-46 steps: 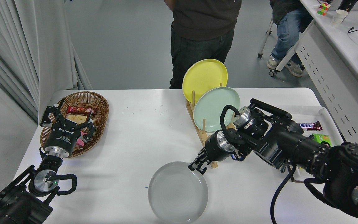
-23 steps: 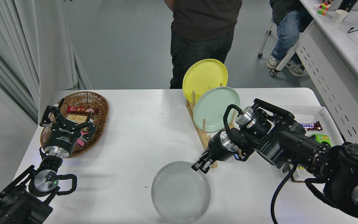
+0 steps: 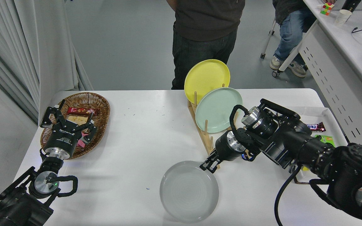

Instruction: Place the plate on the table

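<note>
The pale grey plate [image 3: 189,191] is near the front edge of the white table [image 3: 143,138], just to the right of its middle. It lies nearly flat, close to the tabletop, and I cannot tell whether it rests on it. My right gripper [image 3: 208,165] is shut on the plate's far right rim, and its arm comes in from the right. My left gripper [image 3: 66,117] is parked at the lower left over the basket's near side, open and empty.
A wooden rack [image 3: 204,131] holds a yellow plate [image 3: 206,77] and a mint-green plate [image 3: 218,109] upright just behind my right gripper. A wicker basket [image 3: 101,105] with snacks sits far left. A white tray [image 3: 306,110] with a chocolate bar [image 3: 315,126] lies at the right. A person [image 3: 204,37] stands at the far side.
My right gripper has moved to the right and a little away from me, carrying the grey plate with it. The left arm has not moved.
</note>
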Robot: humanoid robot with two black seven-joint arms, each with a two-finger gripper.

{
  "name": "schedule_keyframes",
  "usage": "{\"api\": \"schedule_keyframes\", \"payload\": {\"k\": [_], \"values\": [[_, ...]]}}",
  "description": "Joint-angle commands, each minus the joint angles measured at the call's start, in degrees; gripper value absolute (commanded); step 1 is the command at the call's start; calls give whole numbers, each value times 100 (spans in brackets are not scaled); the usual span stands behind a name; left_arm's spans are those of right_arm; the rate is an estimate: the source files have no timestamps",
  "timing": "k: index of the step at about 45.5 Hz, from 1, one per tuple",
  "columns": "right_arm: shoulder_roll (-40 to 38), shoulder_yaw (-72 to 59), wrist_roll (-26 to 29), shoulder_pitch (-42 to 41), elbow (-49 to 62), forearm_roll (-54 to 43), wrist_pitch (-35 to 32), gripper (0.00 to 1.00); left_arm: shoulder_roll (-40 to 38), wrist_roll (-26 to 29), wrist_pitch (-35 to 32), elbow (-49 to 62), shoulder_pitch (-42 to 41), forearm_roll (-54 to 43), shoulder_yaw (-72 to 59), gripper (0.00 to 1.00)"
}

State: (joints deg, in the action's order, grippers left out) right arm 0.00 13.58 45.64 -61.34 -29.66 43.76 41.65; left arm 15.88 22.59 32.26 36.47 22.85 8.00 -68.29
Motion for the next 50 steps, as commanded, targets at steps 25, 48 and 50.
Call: {"api": "schedule_keyframes", "payload": {"k": [25, 48, 50], "values": [[0, 4, 50, -1, 75, -131, 62, 0, 3, 0, 0, 0, 0, -8, 0, 98], [0, 4, 50, 17, 75, -430, -96, 0, -6, 0, 0, 0, 0, 0, 0, 98], [0, 4, 50, 17, 75, -438, -122, 0, -6, 0, 0, 0, 0, 0, 0, 98]]}}
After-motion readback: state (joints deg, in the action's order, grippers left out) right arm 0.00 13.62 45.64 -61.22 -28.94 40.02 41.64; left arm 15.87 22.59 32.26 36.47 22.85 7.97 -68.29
